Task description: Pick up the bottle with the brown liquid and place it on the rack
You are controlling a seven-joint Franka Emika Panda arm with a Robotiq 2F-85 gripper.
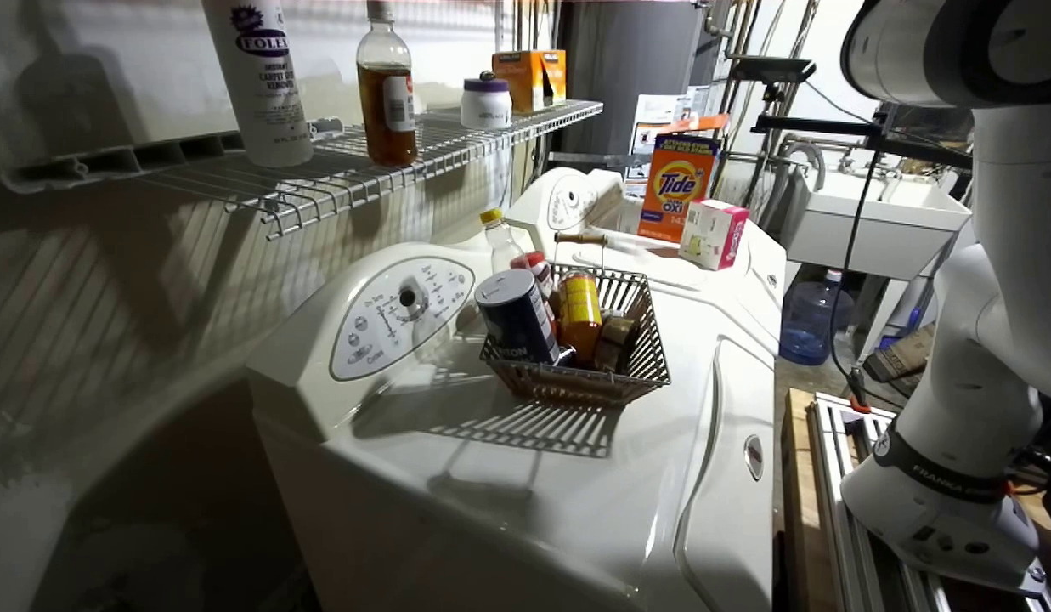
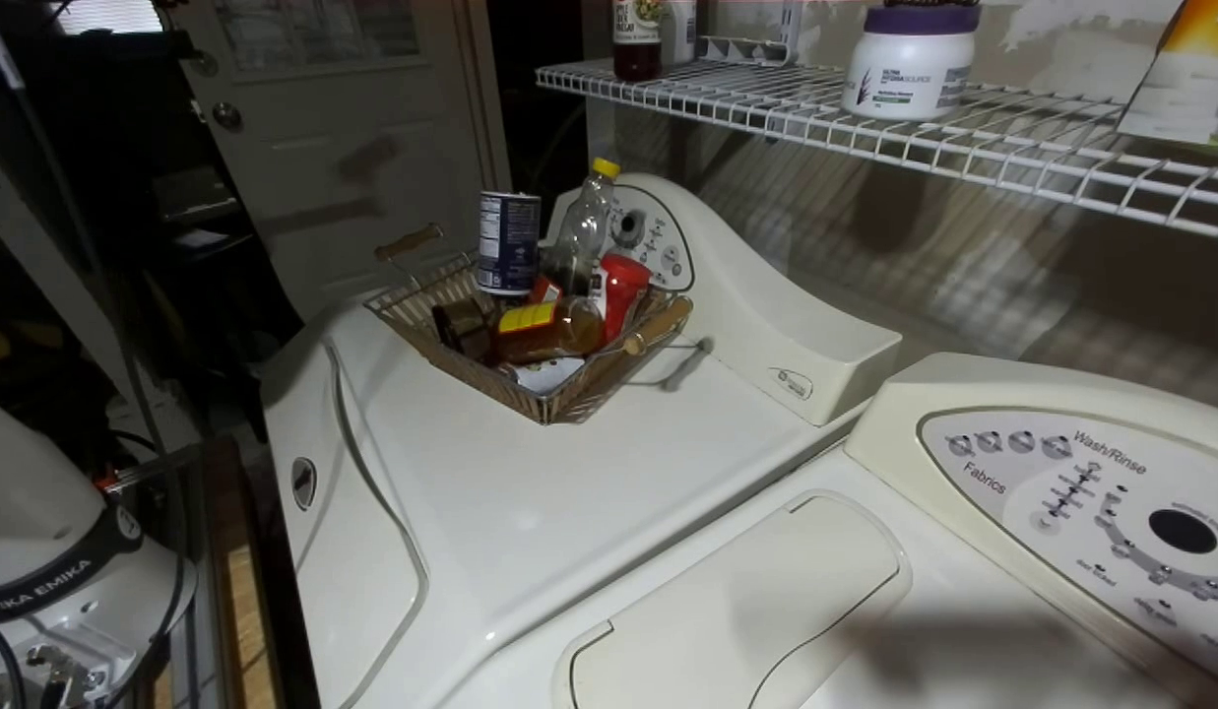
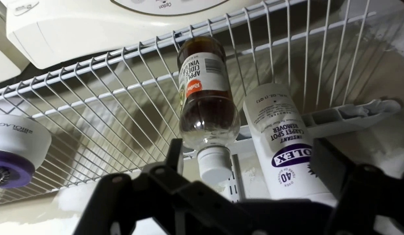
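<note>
The bottle [image 3: 205,88], mid-frame in the wrist view, is standing upright because the rack [image 3: 90,100] is bearing its base; the gripper [image 3: 250,156], low in frame, is gaping, pinching nothing.

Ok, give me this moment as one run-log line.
vinegar bottle: standing on rack | gripper: open, holding nothing | beside bottle: white bottle | goal: looks met

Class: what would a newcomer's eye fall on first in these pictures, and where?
Probably the bright orange cardboard Tide box, beyond the brown slatted basket in an exterior view. The slim clear plastic bottle of brown liquid, on the long white wire rack, dominates the wrist view, with the black tool open along the bottom.
</note>
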